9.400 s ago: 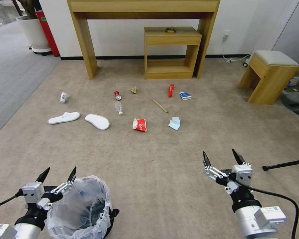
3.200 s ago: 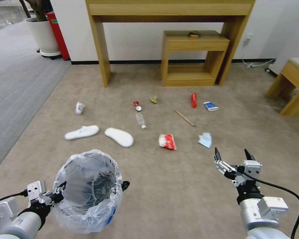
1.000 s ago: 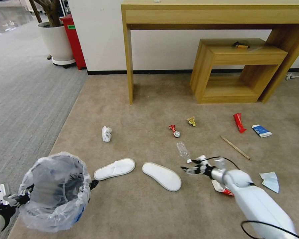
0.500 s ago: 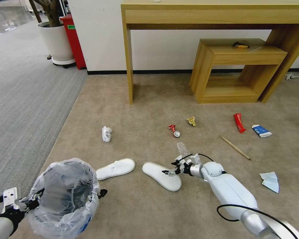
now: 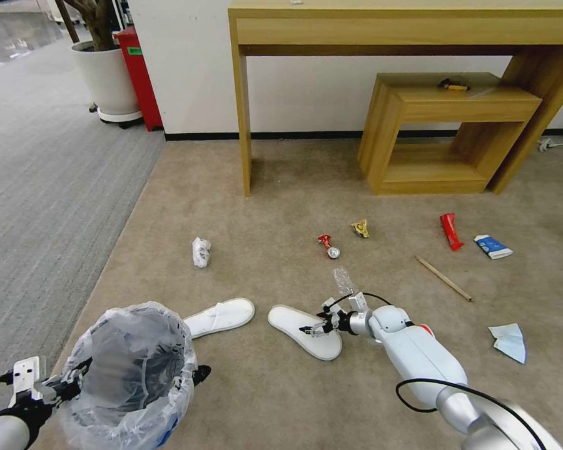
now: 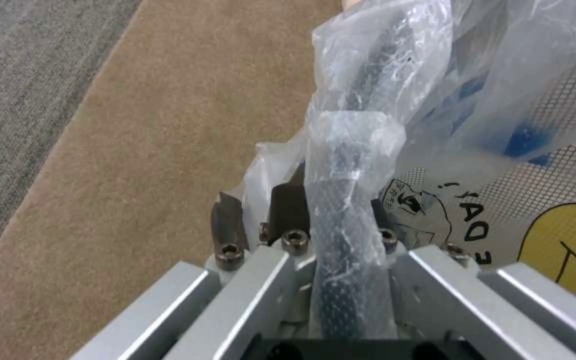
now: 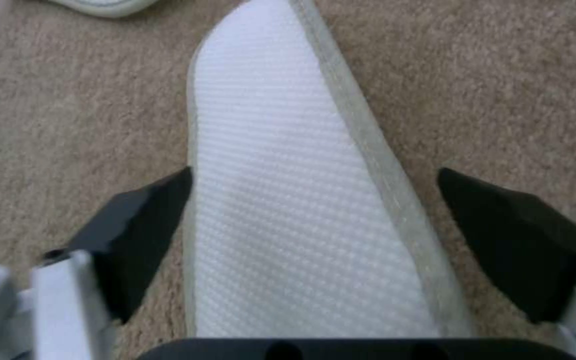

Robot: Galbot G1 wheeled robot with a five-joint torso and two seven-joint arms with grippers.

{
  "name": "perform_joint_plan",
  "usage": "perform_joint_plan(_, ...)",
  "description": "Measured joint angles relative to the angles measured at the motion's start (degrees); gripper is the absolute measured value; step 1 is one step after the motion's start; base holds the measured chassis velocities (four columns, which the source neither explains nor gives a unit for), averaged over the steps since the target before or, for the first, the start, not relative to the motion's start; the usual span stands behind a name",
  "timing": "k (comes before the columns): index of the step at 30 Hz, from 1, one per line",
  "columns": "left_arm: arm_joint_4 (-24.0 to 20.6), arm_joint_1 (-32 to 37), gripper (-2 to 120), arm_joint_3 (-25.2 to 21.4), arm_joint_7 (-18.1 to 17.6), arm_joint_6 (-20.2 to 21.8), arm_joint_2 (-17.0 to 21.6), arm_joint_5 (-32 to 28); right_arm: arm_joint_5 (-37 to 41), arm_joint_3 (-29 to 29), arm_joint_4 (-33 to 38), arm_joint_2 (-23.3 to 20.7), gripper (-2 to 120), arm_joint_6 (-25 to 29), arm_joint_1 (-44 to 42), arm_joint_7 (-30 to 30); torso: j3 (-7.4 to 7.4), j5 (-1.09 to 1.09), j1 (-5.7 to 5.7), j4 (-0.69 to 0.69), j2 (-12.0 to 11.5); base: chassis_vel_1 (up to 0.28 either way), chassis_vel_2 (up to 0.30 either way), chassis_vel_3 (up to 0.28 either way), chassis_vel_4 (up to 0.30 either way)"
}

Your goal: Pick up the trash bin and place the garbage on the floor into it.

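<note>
ok, right gripper (image 7: pixel 315 220) is low over the sole-up slipper (image 5: pixel 304 322) on the floor (image 5: pixel 281 400), jaws apart, straddling its width. drop until both tips flank the edges, then close. left gripper (image 6: pixel 301 220) is clamped on the trash bin (image 5: pixel 131 369) rim, near the slippers.

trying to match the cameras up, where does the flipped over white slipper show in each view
Head view: the upside-down slipper lies on the carpet at lower centre, under the right end effector.
Right wrist view: its textured sole runs up the middle, between the open fingers.
Left wrist view: not in it; the trash bin and carpet show.
Shared landmark: the beige carpet.
</note>
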Motion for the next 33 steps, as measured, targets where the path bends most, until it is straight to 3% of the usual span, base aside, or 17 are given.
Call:
perform_joint_plan(7,-0.29,-0.53,0,1.45,-0.13,-0.01,0.62,0.26,0.22,0.80,2.74,-0.47,61,-0.64,-1.64,0.15,0.00,0.00,0.00,0.00,0.00,0.000,0.000,0.000,0.000)
perform_joint_plan(16,-0.26,-0.90,0,1.73,-0.21,-0.01,1.07,0.37,0.06,0.70,6.68,-1.21,35,-0.98,-3.90,0.80,0.00,0.00,0.00,0.00,0.00,0.000,0.000,0.000,0.000)
perform_joint_plan(23,-0.21,-0.60,0,1.59,-0.19,-0.02,0.91,0.39,0.66,0.81,8.48,-0.52,4,-0.86,-5.06,2.27,0.00,0.00,0.00,0.00,0.00,0.000,0.000,0.000,0.000)
perform_joint_plan(28,-0.12,-0.63,0,1.62,-0.17,-0.01,0.94,0.42,3.44,1.43,12.26,-0.85,0,-1.01,-6.53,3.62,0.00,0.02,0.00,0.01,0.00,0.000,0.000,0.000,0.000)
perform_joint_plan(33,0.42,-1.06,0,1.63,-0.15,-0.01,1.32,0.34,8.50,3.36,20.45,-2.35,0,-3.18,-9.00,5.91,0.00,0.02,0.00,0.00,0.00,0.000,0.000,0.000,0.000)
